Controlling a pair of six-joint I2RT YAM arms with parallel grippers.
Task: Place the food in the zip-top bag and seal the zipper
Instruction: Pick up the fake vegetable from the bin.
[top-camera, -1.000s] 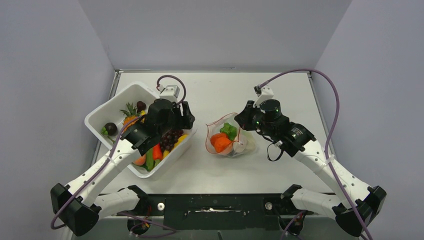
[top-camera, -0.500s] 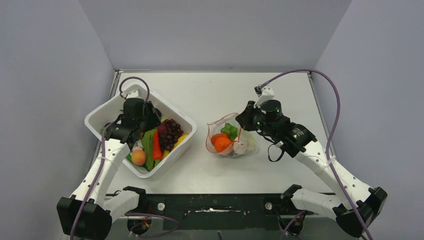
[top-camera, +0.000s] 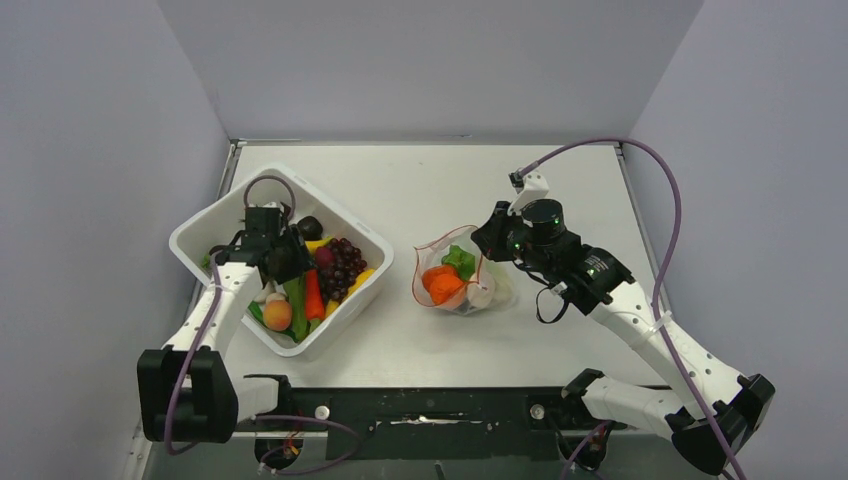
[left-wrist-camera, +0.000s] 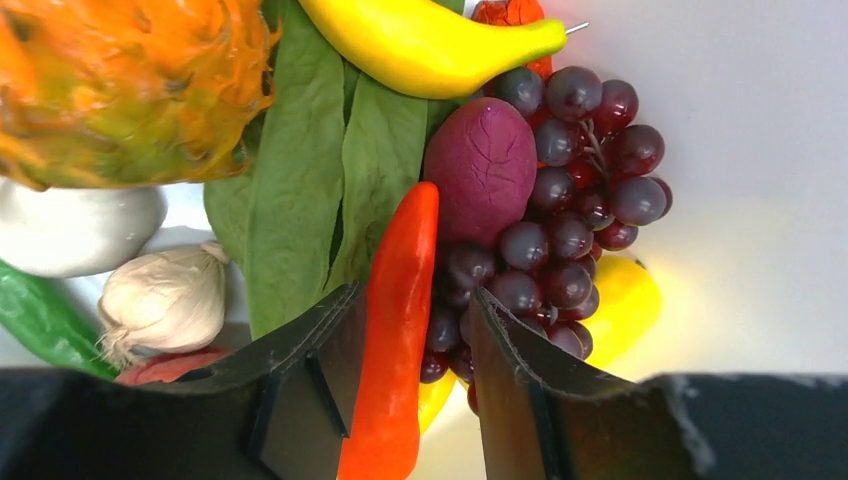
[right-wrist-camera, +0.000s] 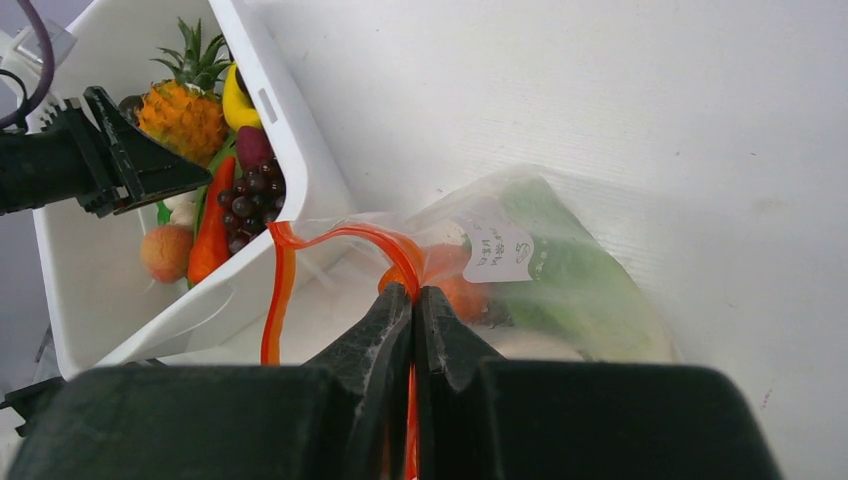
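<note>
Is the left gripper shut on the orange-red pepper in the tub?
No, the left gripper is open, its fingers straddling the orange-red pepper with a gap on one side.

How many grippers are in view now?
2. The left gripper hangs open over the white tub, astride the red-orange vegetable; the right gripper is shut on the red zipper of the zip-top bag.

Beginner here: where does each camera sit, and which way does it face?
Top external: above and behind the robot, looking down at the table; left arm and right arm show.
Left wrist: on the left arm, looking into the white tub; left end effector shows, open.
Right wrist: on the right arm, facing the zip-top bag; right end effector shut on the zipper.
Both wrist views show grapes.
</note>
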